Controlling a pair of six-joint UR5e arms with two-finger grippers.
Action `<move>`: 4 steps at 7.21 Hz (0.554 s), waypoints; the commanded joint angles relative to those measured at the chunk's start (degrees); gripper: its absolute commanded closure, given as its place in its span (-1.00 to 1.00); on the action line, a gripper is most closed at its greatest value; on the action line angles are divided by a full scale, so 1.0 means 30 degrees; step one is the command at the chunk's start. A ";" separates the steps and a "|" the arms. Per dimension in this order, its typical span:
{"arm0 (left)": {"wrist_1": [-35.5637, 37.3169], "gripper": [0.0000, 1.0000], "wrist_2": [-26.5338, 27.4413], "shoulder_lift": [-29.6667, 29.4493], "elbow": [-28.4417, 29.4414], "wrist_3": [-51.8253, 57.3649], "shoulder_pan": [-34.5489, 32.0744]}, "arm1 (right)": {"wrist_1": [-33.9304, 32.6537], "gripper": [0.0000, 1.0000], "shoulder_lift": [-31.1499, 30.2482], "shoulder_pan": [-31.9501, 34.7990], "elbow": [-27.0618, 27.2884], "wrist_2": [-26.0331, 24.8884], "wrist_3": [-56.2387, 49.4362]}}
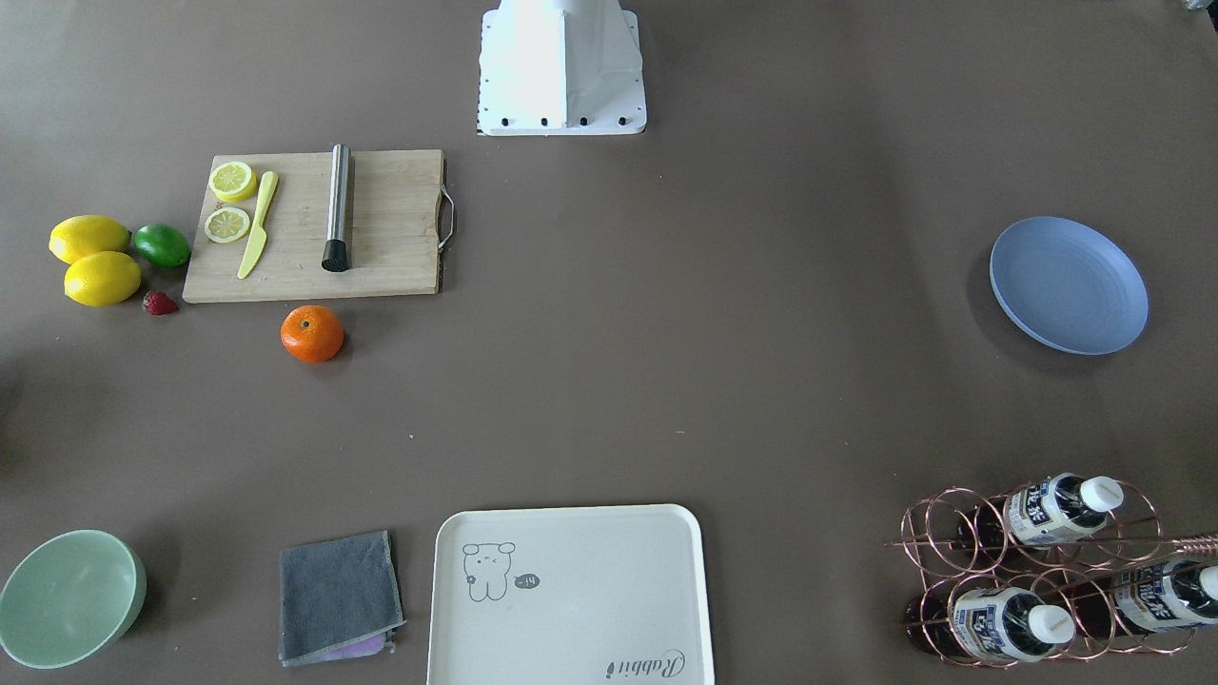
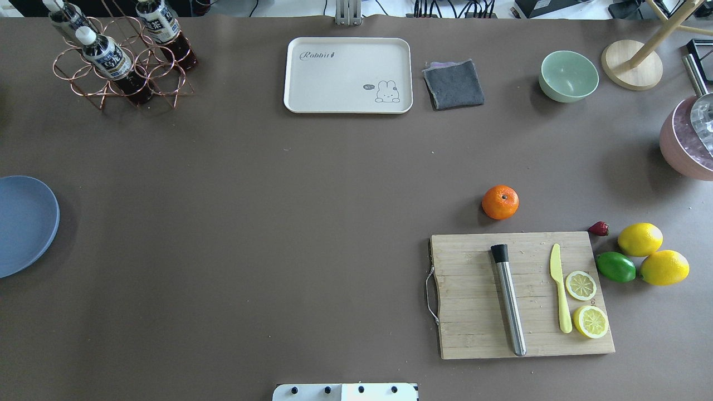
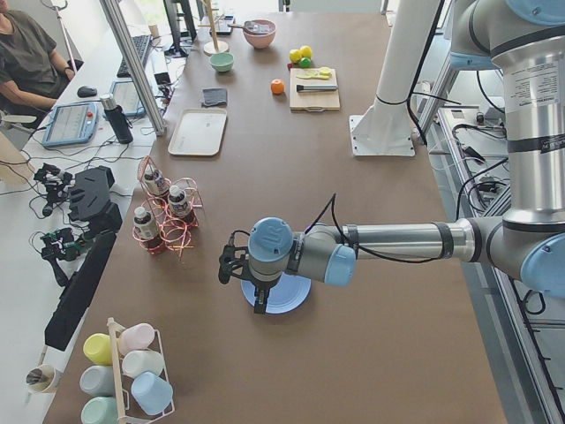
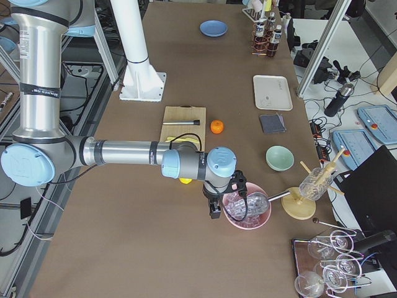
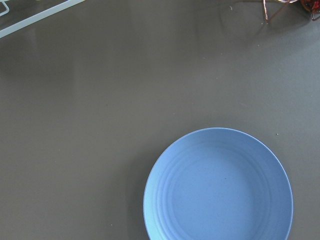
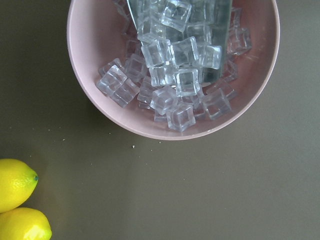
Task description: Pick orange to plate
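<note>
Right end effector (image 4: 214,210), left end effector (image 3: 260,300): grip unreadable; orange (image 1: 312,333) well apart from both.

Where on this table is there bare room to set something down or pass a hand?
The widest bare stretch is the middle, bordered by the plate, the white tray and the cutting board. The plate itself holds nothing. Crowded: the board's edges, where the orange, strawberry, lime and two lemons sit close by.

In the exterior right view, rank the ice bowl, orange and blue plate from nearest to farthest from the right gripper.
1. Ice bowl, right beside the right gripper.
2. Orange, mid-table by the cutting board.
3. Plate, far end.
</note>
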 commanded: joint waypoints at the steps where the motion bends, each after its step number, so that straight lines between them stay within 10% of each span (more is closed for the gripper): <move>1: -0.1994 -0.94 0.0579 -0.0921 0.2310 -0.1251 0.1273 | -0.0024 -1.00 -0.0002 -0.0087 0.0742 0.0256 0.0000; 4: -0.7956 -0.93 0.2153 -0.1510 0.5821 -0.4910 0.3910 | -0.0025 -1.00 0.0115 -0.0787 0.1157 0.0842 0.0029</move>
